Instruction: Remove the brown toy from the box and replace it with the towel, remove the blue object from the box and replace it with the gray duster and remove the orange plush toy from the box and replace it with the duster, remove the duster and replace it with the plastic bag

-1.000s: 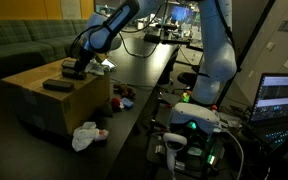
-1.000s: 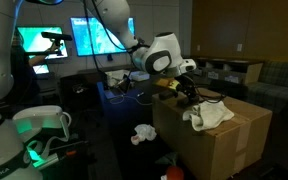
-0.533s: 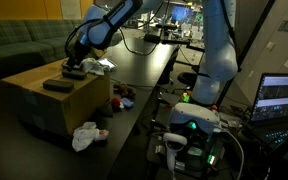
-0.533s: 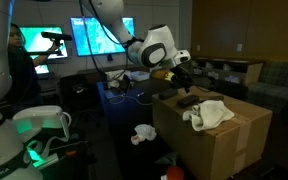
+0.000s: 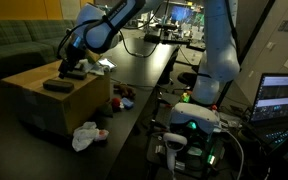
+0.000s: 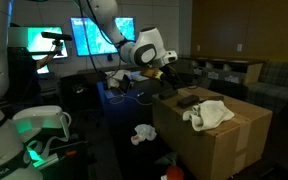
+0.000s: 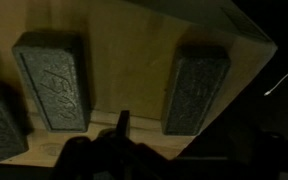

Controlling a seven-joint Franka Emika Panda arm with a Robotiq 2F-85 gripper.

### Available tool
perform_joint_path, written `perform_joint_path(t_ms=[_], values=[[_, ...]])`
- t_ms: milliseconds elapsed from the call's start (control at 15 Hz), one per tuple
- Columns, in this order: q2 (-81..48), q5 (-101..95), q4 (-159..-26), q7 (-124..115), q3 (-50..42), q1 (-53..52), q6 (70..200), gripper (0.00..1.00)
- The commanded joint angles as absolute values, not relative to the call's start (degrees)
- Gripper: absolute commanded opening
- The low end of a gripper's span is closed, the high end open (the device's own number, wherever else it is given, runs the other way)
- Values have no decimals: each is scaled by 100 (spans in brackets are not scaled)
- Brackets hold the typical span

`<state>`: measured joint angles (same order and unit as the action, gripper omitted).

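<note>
Gripper [image 5: 72, 70]: jaws spread, holding nothing, hangs in open air above the box [image 5: 32, 108] near its top edge. Gray duster [image 5: 57, 86] lies below it, apart; towel [image 6: 212, 113] lies beyond the duster.

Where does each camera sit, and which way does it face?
An exterior view: near the robot's base, facing the box and tool; arm shows.
An exterior view: low, box in front, monitors behind; arm and tool show.
Wrist view: above, looking down on the box top and grey pads; tool dim at the bottom edge.
Shared: both exterior views show the box, gray duster and tool.
</note>
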<state>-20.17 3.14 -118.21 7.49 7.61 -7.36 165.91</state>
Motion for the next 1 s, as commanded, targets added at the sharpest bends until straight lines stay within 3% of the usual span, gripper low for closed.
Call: perform_joint_path(t_ms=[0,933], values=[[-1980,158,-11931,568,839,-841,16744,100],[-2413,144,-11901,797,1079,-822,16952,100]])
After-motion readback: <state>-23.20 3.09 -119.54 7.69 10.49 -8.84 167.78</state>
